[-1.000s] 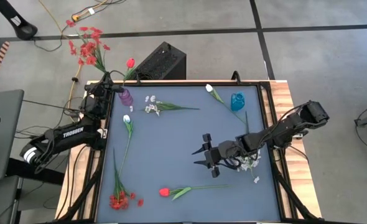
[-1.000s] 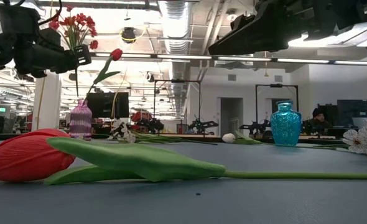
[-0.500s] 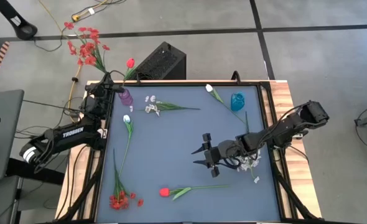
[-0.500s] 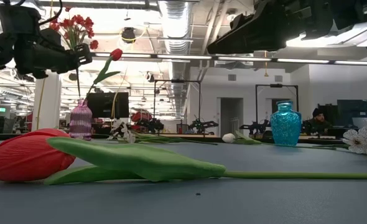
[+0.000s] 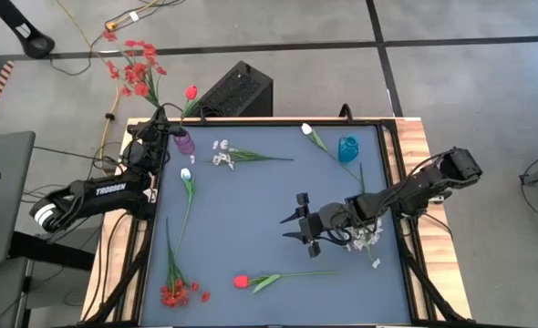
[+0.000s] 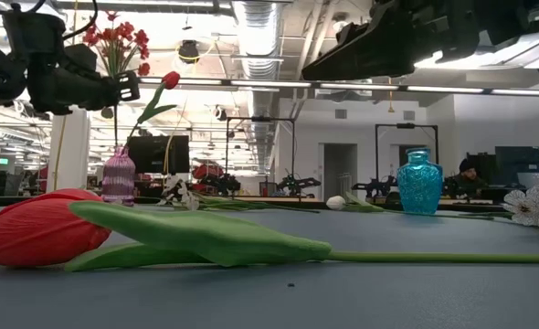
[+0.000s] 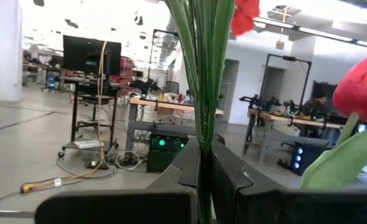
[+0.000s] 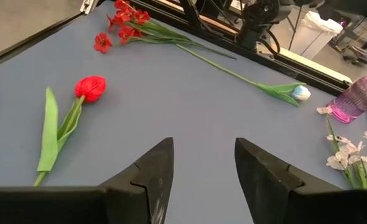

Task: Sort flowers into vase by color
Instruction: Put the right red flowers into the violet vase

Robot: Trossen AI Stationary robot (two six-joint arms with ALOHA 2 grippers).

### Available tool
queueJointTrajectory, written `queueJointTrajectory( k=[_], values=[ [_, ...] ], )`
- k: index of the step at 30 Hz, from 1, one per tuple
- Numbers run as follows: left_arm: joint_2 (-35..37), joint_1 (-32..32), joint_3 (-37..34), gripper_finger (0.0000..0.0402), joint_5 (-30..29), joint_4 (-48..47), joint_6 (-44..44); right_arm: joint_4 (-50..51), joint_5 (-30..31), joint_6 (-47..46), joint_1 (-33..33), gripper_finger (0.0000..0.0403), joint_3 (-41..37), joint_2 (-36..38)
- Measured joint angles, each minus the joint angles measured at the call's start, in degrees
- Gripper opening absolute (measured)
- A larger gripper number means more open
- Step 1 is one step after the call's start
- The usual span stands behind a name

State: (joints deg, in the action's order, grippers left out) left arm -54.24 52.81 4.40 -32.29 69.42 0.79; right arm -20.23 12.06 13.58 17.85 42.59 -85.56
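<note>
My left gripper (image 5: 159,124) hovers at the far left corner beside the purple vase (image 5: 185,141), shut on a red cluster flower (image 5: 133,63). A red tulip (image 5: 191,92) stands in that vase. My right gripper (image 5: 296,226) hangs open above the middle of the table, touching nothing. Lying flat on the table are a red tulip (image 5: 242,281), a red cluster (image 5: 174,292), a pale tulip (image 5: 186,173), a white cluster (image 5: 222,153), a white tulip (image 5: 307,129) and white blooms (image 5: 367,239) under the right arm. The blue vase (image 5: 347,148) stands far right. My left gripper pinches the red cluster's green stalks (image 7: 203,127) between its two fingers (image 7: 186,163), low on the stem and across it. The flower is lifted clear of the table and stands nearly upright, its blooms (image 6: 116,38) above the gripper. Its lower stem shows below the gripper.
A black box (image 5: 237,89) sits just beyond the far edge by the purple vase. A raised black rim (image 5: 392,182) runs along the table's sides. Open blue surface (image 8: 190,106) lies ahead of the right gripper. A person (image 6: 469,172) sits far off in the room.
My left gripper has shifted slightly toward the purple vase, carrying the red cluster with it; the blooms now sit a little closer to the red tulip. It stays shut on the stalks. The right arm has kept still.
</note>
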Motion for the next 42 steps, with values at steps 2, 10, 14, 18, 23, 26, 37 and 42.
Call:
queueJointTrajectory(
  k=[2,10,14,18,23,26,37,42],
  values=[
    [-1.2,-0.3,0.0,0.0000,-0.8,2.0,0.1,0.0,0.0,0.0,0.0,0.0195,0.0,0.0],
    [-3.6,-0.9,0.0,0.0000,-2.3,5.1,1.3,0.0,0.0,0.0,0.0,0.0195,0.0,0.0],
    [-3.6,-1.1,0.0,0.0000,-2.6,4.9,1.1,0.0,0.0,0.0,0.0,0.0195,0.0,0.0],
    [-3.6,-1.1,0.0,0.0000,-2.7,5.0,0.6,0.0,0.0,0.0,0.0,0.0195,0.0,0.0],
    [-3.9,-1.1,0.0,0.0000,-2.7,4.7,1.0,0.0,0.0,0.3,0.0,0.0195,0.0,0.0],
    [-5.1,-1.5,0.0,0.0000,-3.2,5.1,1.6,0.0,0.0,0.4,0.0,0.0195,0.0,0.0],
    [-11.5,-3.8,0.0,0.0000,-6.4,9.0,4.7,0.0,0.0,0.6,0.2,0.0195,0.0,0.0],
    [-11.6,-4.2,0.0,0.0000,-6.6,9.0,4.8,0.1,0.0,1.4,0.2,0.0195,0.0,0.0]
  ],
)
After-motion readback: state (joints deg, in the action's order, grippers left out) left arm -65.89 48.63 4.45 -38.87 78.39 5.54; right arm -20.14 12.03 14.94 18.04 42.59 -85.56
